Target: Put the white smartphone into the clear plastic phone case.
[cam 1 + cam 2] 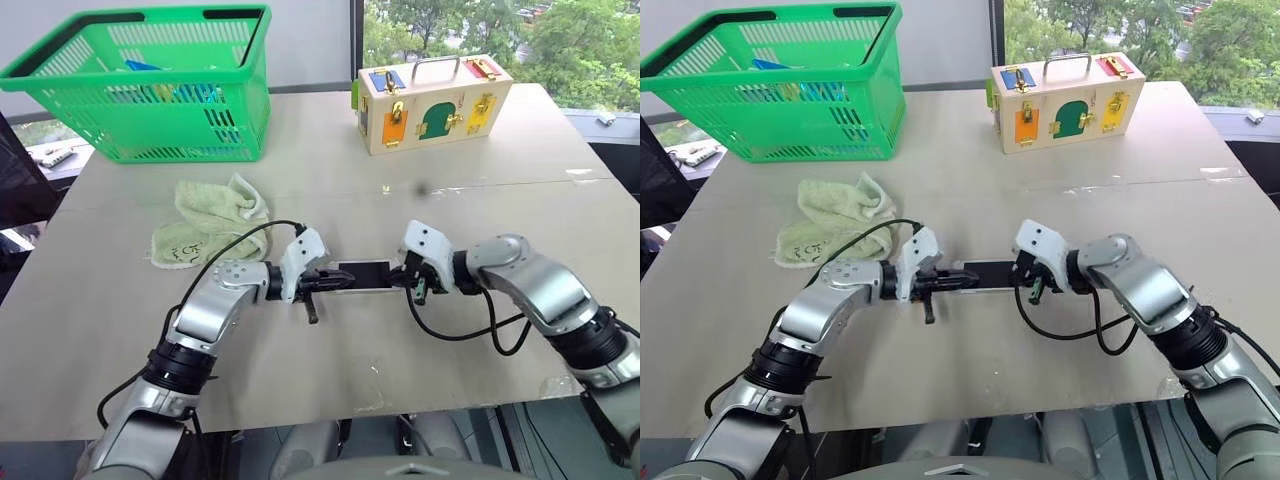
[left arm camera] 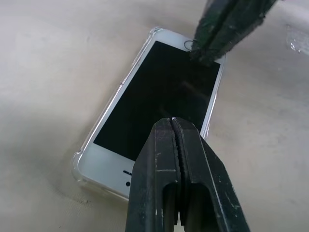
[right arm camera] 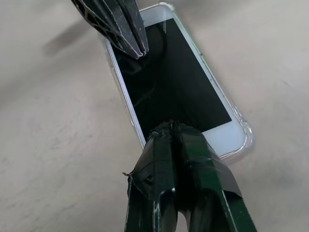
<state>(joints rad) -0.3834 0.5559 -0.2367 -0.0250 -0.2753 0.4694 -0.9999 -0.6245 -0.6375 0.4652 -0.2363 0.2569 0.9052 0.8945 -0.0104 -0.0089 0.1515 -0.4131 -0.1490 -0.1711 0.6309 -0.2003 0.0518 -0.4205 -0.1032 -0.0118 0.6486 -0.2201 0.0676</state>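
The white smartphone lies screen up on the table between my two grippers. The clear plastic phone case shows as a glossy rim around the phone's edges and corners, also at the other end. My left gripper is shut, its tips over the phone's left end and nothing held between them. My right gripper is shut too, its tips down at the phone's right end. In each wrist view the other gripper's shut tips hang over the far end of the screen.
A green basket stands at the back left, with a crumpled pale green cloth in front of it. A wooden lock box stands at the back right. The table's front edge runs close below my arms.
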